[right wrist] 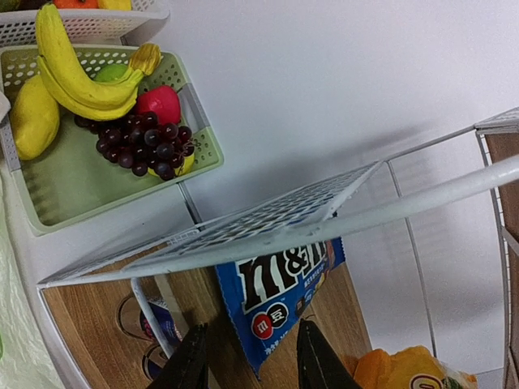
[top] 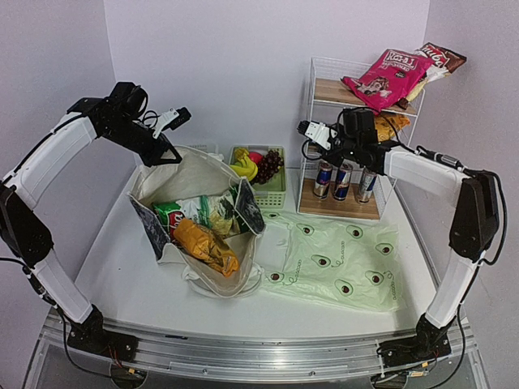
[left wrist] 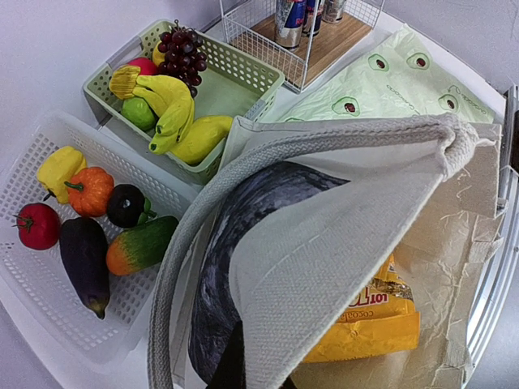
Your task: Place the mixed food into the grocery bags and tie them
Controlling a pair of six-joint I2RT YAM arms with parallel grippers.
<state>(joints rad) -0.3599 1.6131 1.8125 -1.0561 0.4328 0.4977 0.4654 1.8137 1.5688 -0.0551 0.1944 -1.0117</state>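
Note:
The cream canvas tote stands open left of centre. It holds a green-white packet and an orange packet. My left gripper is shut on the tote's rim and holds it up; canvas hides its fingers. The avocado-print plastic bag lies flat to the right. My right gripper is partly open at the wire shelf's middle tier, its fingers on either side of a blue m&m's packet. Bananas and grapes lie in a green basket.
Three drink cans stand on the shelf's bottom tier. A pink packet and a brown one lie on top, an orange one in the middle. A white basket of toy vegetables sits behind the tote.

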